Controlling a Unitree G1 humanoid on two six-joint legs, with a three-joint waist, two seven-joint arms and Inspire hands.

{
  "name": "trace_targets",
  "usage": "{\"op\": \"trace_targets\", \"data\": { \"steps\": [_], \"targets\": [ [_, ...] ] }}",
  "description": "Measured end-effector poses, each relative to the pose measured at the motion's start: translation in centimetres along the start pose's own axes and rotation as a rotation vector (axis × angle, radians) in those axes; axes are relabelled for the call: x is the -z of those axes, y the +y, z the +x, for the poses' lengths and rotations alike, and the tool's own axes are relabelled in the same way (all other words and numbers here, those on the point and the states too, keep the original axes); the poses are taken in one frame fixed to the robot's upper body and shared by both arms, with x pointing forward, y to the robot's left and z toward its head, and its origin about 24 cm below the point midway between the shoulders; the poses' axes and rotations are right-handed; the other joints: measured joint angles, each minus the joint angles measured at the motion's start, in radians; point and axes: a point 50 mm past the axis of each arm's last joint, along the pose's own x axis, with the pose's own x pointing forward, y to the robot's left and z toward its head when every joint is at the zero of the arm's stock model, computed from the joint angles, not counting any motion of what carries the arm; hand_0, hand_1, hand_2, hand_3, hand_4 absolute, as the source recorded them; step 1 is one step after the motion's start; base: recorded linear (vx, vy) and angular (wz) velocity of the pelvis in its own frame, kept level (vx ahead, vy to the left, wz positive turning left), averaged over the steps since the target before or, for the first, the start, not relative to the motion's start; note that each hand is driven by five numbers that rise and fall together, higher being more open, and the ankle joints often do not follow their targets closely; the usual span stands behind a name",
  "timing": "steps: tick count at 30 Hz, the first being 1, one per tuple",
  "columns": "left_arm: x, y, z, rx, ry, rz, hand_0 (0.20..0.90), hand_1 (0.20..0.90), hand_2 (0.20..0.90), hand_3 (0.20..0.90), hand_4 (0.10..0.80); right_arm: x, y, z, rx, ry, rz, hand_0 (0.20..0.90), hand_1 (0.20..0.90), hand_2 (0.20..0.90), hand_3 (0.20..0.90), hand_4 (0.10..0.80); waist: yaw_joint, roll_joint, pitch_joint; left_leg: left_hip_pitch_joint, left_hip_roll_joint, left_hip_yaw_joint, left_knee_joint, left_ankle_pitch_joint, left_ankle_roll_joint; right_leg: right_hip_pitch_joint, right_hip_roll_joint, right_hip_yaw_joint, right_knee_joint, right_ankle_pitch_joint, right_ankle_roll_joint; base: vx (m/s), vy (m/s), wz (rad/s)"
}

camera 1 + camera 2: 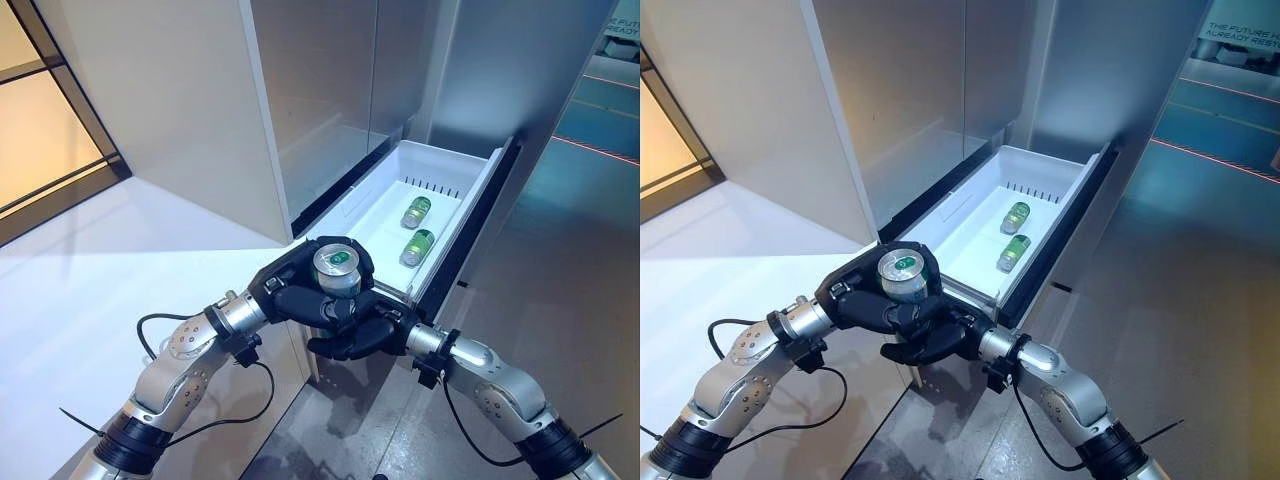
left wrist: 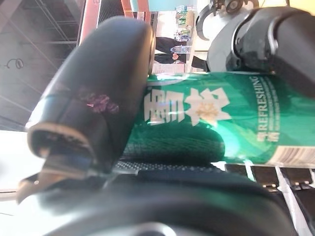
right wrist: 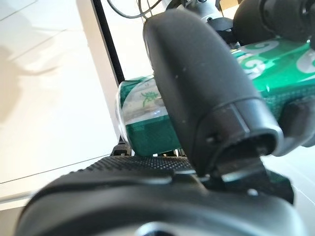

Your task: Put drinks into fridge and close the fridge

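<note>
A green can (image 1: pixel 337 266) stands upright between my two hands, just in front of the open white fridge drawer (image 1: pixel 352 214). My left hand (image 1: pixel 284 286) comes in from the left, and its fingers and thumb (image 2: pixel 93 108) are curled round the can (image 2: pixel 211 118). My right hand (image 1: pixel 362 336) comes in from the lower right and is open at the same can (image 3: pixel 145 123) lower down, not yet gripping it. Green cans (image 1: pixel 417 228) lie on their sides inside the drawer, towards its far right side.
The fridge's grey upper doors (image 1: pixel 320 90) rise behind the drawer. A white counter (image 1: pixel 90 290) lies to the left, with a white wall panel (image 1: pixel 170 110) above it. Grey floor (image 1: pixel 560 270) lies to the right of the drawer.
</note>
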Motion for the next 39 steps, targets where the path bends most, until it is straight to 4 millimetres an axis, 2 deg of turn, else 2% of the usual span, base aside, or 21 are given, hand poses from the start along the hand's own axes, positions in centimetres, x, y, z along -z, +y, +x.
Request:
{"op": "trace_targets", "data": {
  "steps": [5,6,7,15,25,26,27,28,34,39],
  "targets": [
    [0.2,-0.2,0.1,0.005,0.007,-0.009,0.300,0.300,0.300,0.200,0.100,0.1,0.0,-0.1,-0.005,0.017,-0.001,0.900,0.900,0.900,0.900,0.800,0.015,0.000,0.000,0.000,0.000,0.003,0.000,0.000,0.000,0.000,0.000,0.001,0.000,0.000,0.000,0.000,0.000,0.00],
    [0.3,-0.2,0.1,0.004,0.007,-0.013,0.300,0.300,0.300,0.200,0.100,0.1,0.0,-0.1,-0.005,0.019,0.001,0.436,0.436,0.436,0.359,0.259,0.017,0.000,0.000,0.000,0.000,0.003,0.000,0.000,0.000,0.000,0.000,0.001,0.000,0.000,0.000,0.000,0.000,0.00],
    [0.3,-0.2,0.1,0.001,0.007,-0.016,0.300,0.300,0.300,0.200,0.100,0.2,0.0,-0.1,-0.003,0.019,0.006,0.300,0.300,0.300,0.200,0.100,0.017,0.000,0.000,0.000,0.000,0.003,0.000,0.000,0.000,0.000,0.000,0.001,0.000,0.000,0.000,0.000,0.000,0.00],
    [0.6,0.2,0.0,-0.048,-0.012,-0.091,0.300,0.300,0.300,0.200,0.100,0.3,0.2,0.1,0.011,0.015,0.026,0.300,0.300,0.300,0.200,0.100,0.018,-0.001,0.000,0.000,0.000,0.002,0.000,0.000,0.000,0.000,0.000,0.001,0.000,0.000,0.000,0.000,0.000,0.00],
    [0.6,0.2,0.1,-0.053,-0.026,-0.096,0.312,0.312,0.312,0.214,0.114,0.1,0.3,0.1,0.034,-0.005,0.010,0.300,0.300,0.300,0.200,0.100,0.018,-0.006,0.000,0.000,0.000,0.003,0.000,0.000,0.000,0.000,0.000,0.001,0.000,0.000,0.000,0.000,0.000,0.00],
    [0.5,0.3,0.1,-0.054,-0.029,-0.096,0.439,0.439,0.439,0.362,0.262,0.0,0.3,0.1,0.038,-0.007,0.007,0.300,0.300,0.300,0.200,0.100,0.018,-0.007,0.001,0.000,0.000,0.003,0.000,0.000,0.000,0.000,0.000,0.001,0.000,0.000,0.000,0.000,0.000,0.00],
    [0.4,0.3,0.1,-0.053,-0.031,-0.094,0.481,0.481,0.481,0.411,0.311,-0.1,0.4,0.1,0.041,-0.010,0.001,0.300,0.300,0.300,0.200,0.100,0.018,-0.009,0.001,0.000,0.000,0.003,0.000,0.000,0.000,0.000,0.000,0.001,0.000,0.000,0.000,0.000,0.000,0.00],
    [0.4,0.3,0.1,-0.052,-0.033,-0.092,0.900,0.900,0.900,0.900,0.800,-0.2,0.4,0.0,0.045,-0.011,-0.008,0.300,0.300,0.300,0.200,0.100,0.018,-0.010,0.002,0.000,0.000,0.002,0.000,0.000,0.000,0.000,0.000,0.001,0.000,0.000,0.000,0.000,0.000,0.00],
    [-0.1,0.5,0.2,-0.057,-0.047,-0.068,0.900,0.900,0.900,0.900,0.800,-1.2,-0.2,-0.3,0.076,-0.003,-0.082,0.300,0.300,0.300,0.200,0.100,0.018,-0.023,0.007,0.000,0.000,0.002,0.000,0.000,0.000,-0.001,0.000,0.001,0.000,0.000,0.001,0.000,0.000,0.00],
    [-1.3,0.8,0.5,-0.086,-0.117,0.019,0.900,0.900,0.900,0.900,0.800,-3.5,-0.8,0.0,0.093,-0.033,-0.162,0.300,0.300,0.300,0.200,0.100,0.017,-0.032,0.013,-0.001,0.000,0.002,0.000,0.000,0.000,-0.001,0.000,0.001,0.000,0.001,0.000,0.000,0.000,0.00]
  ]
}}
